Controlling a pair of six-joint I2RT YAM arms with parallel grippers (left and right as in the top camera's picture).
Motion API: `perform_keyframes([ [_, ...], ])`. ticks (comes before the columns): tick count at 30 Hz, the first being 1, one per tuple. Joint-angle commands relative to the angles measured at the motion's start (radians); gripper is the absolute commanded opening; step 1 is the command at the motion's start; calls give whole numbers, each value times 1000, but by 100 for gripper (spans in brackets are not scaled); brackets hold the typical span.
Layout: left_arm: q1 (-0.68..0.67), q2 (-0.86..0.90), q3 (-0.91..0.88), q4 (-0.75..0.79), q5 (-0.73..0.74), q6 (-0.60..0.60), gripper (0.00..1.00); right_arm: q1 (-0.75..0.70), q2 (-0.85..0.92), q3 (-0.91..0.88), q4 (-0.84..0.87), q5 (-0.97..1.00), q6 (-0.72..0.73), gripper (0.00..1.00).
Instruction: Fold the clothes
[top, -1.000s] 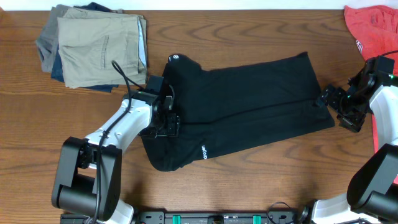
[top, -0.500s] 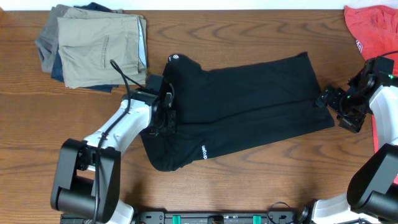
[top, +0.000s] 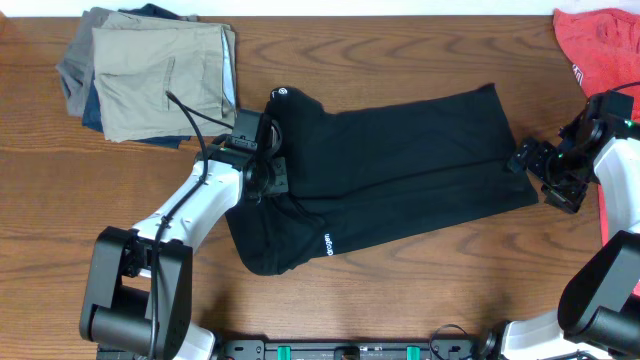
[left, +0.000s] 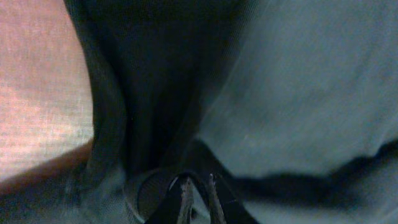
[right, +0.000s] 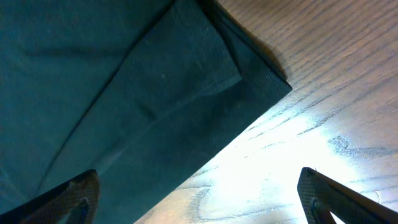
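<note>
Large black soft-fabric garment (top: 400, 170) is lying spread across the middle of the brown wooden table (top: 420, 290). Left gripper (left: 198, 186) is apparently clamping the garment's left edge, jaws nearly together, for lifting a fold. Right gripper (top: 524, 160) is hovering beside the right corner, jaws wide apart, positioned for grasping it.

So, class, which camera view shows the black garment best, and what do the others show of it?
The overhead view: only there does nearly the whole black garment show, with its white round logo at one edge. The left wrist view gives blurred dark folds up close; the right wrist view just one corner.
</note>
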Motion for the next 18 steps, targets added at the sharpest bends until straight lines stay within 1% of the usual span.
perform_keyframes([
  [1,2,-13,11,38,-3,-37,13,21,3,-7,-2,-7,-19,99],
  [4,2,-13,11,101,-23,-49,13,21,3,-7,-2,-7,-19,99],
  [7,2,-13,11,168,-79,-96,14,21,3,-7,-4,-7,-19,99],
  [8,2,-13,11,179,-86,-105,17,21,3,-7,-6,-8,-19,99],
  [9,2,-13,11,184,-85,-105,29,21,3,-7,-9,-7,-19,99],
  [10,2,-13,11,181,-84,-105,36,22,3,-7,-10,-8,-19,99],
  [13,2,-23,11,124,-81,-104,37,35,3,-7,-21,-30,-27,99],
  [15,3,-47,11,74,-82,-104,37,58,3,-7,-19,-90,-72,99],
  [17,6,-92,11,33,-82,-105,40,92,3,-7,-15,-169,-119,99],
  [18,8,-119,11,17,-81,-105,43,115,3,-7,-14,-205,-129,98],
])
